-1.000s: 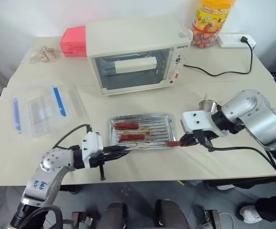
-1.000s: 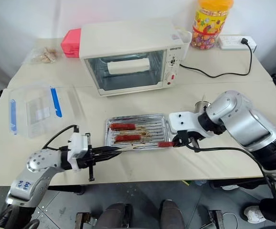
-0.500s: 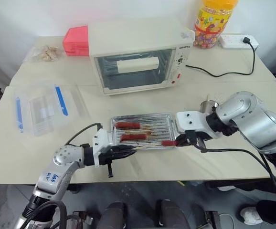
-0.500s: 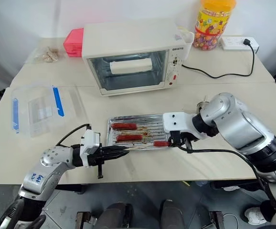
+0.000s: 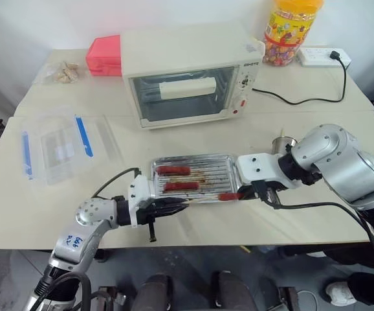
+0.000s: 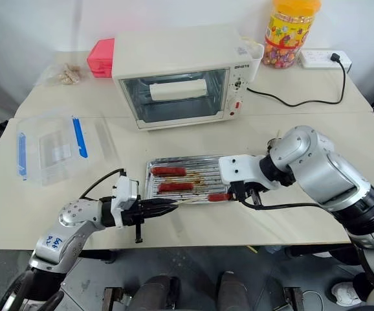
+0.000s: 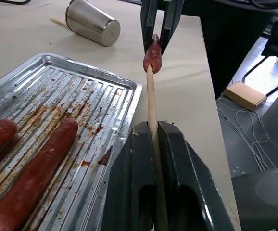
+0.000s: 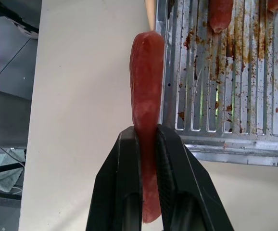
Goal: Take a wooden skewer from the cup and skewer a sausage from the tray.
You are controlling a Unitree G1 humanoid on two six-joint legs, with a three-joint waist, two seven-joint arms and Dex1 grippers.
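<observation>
I'm pinching the wooden skewer (image 7: 151, 103) between my left fingers (image 7: 129, 183), clamped tight on its rear part, the stick running level toward my right side. My right fingers (image 8: 122, 168) are gripping the sausage (image 8: 146, 86) across its lower half, holding it above the table (image 5: 193, 220) just off the tray's (image 5: 229, 170) near right corner. The skewer tip is meeting the sausage's end in the left wrist view; whether it's actually piercing yet, I can't tell.

Handling guess: the sausage is looking soft and glossy, probably greasy, so it's likely slipping or bending if pushed off-axis; gripping mid-body with the end left free seems right. The skewer is thin, light and stiff but could snap or bow if held too far back, so holding it closer to the tip would be steadying the push.

Containers: the tray is holding two more sausages (image 5: 172, 170) lying side by side on its ribbed base, with brown grease streaks. The cup (image 5: 282, 142) is lying on its side on the table beyond my right wrist, with one skewer sticking out of it as far as I can see. A clear plastic box (image 5: 61, 149) with blue clips is sitting well apart on the left, looking empty.
</observation>
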